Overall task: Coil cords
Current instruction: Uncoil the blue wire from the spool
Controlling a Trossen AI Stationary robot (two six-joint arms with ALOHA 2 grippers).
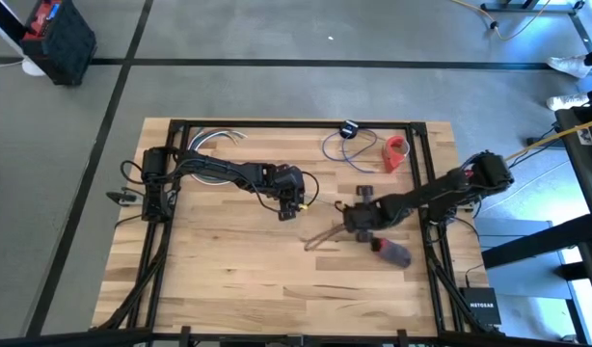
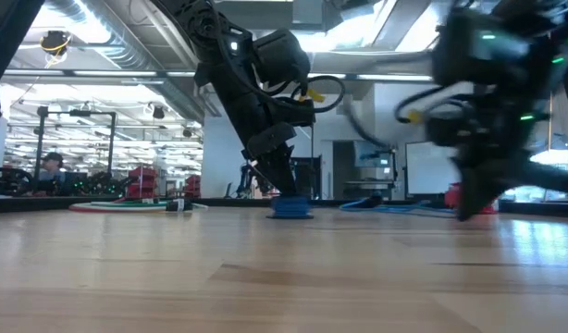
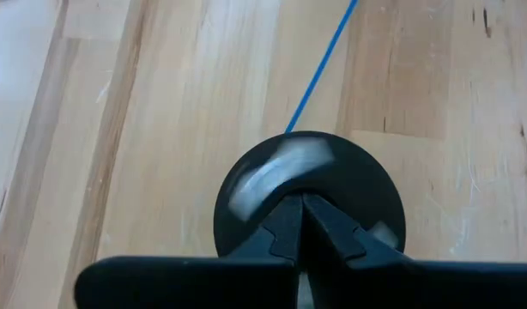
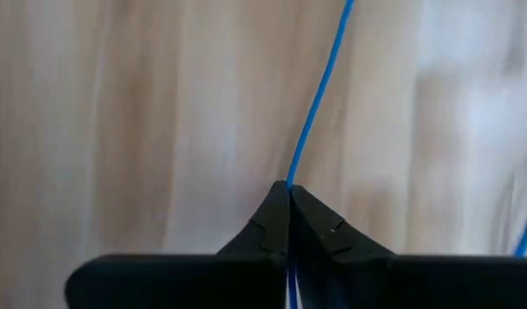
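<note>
Left end effector (image 3: 302,199) — fingers closed together over the cord's black disc (image 3: 332,176), which lies on the table (image 1: 228,270) directly beneath the tips. The thin blue cord (image 3: 319,64) runs from the disc straight ahead of this end effector across the wood.

Right end effector (image 4: 289,190) — fingers pinched shut on the cord (image 4: 319,94), which passes between the tips and extends ahead of them. In the high view, loose loops (image 1: 342,146) lie well beyond the right end effector (image 1: 359,220), beside a red object (image 1: 397,151). No containers are visible on the table.
</note>
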